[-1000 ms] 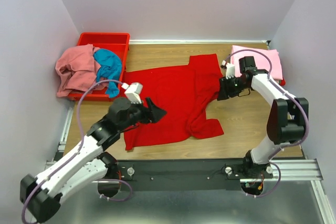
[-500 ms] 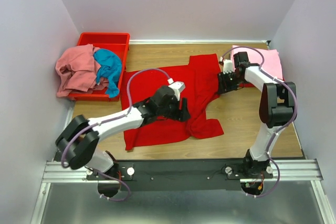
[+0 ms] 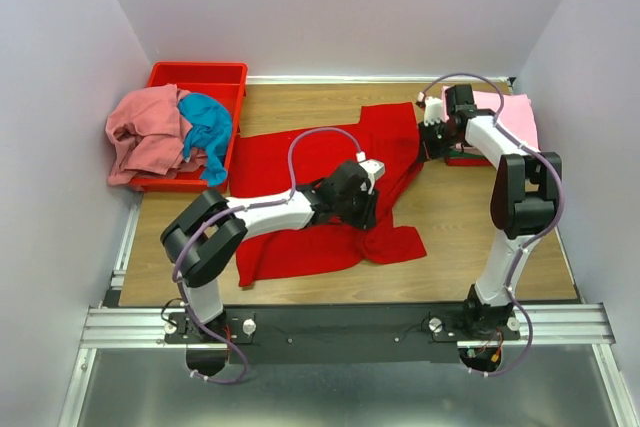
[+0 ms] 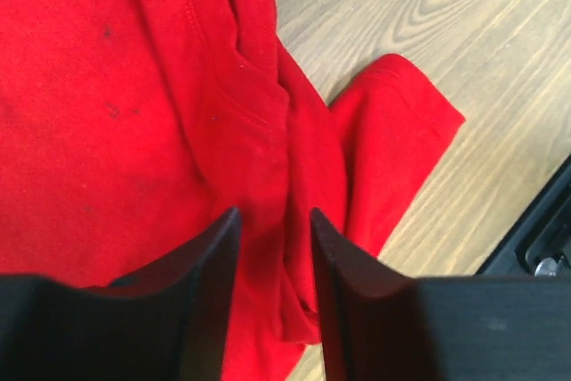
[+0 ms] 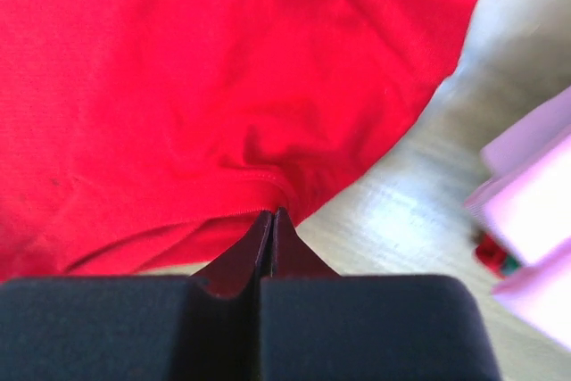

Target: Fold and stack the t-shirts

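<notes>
While the red shirt [image 3: 300, 157] lies spread across the middle of the desk [image 3: 460, 237], the left wrist view shows the left fingers [image 4: 210, 274] apart, straddling a fold. Right wrist view: right fingers [image 5: 236, 265] clenched on its far-right hem.

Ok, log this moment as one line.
left end effector: open over fold in red t-shirt | right end effector: shut on shirt edge
</notes>
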Controlling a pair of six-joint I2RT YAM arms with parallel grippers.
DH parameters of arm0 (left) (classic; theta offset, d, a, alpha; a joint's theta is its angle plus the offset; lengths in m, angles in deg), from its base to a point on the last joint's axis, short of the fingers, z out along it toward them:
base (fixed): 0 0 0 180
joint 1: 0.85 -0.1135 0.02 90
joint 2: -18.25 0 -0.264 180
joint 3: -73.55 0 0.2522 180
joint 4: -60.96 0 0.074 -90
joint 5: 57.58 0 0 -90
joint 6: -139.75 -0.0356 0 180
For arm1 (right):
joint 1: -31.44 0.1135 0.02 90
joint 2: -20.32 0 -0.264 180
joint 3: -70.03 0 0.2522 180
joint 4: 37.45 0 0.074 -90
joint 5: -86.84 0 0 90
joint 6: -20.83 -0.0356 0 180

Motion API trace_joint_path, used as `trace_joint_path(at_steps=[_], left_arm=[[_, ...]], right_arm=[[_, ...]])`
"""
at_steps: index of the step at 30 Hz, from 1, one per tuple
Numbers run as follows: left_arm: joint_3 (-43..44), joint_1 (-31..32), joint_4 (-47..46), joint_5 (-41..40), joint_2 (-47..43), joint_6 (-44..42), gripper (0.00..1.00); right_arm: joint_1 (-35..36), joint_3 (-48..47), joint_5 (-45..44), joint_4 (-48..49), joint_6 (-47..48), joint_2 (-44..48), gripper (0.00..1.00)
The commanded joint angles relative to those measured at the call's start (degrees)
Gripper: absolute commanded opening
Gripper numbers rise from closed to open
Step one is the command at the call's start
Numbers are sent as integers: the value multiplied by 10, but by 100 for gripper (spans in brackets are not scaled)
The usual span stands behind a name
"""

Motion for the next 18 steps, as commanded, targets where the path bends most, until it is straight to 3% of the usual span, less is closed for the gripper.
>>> trace_joint_path(at_steps=[1,4,8,10,12,13,18], left_arm=[[39,3,12,-33,22,-18,41],[66,3,31,-42,44,-24,37],[85,3,35,-45,60,-30,24],[94,2,38,-42,70,-35,23],[100,2,40,-40,77,-36,12],[103,2,41,-40,80,-37,1],[104,-3,32,-45,75,-35,0]], right_arm=[[1,-40,19,7,-5,-13,3],[1,-57,29,5,-9,-19,3],[2,-71,37,5,-12,-24,3],[1,-80,43,3,-14,-26,2],[1,-86,48,3,-17,-29,2],[2,-92,55,2,-18,-32,2],[1,-108,64,0,-24,-39,2]])
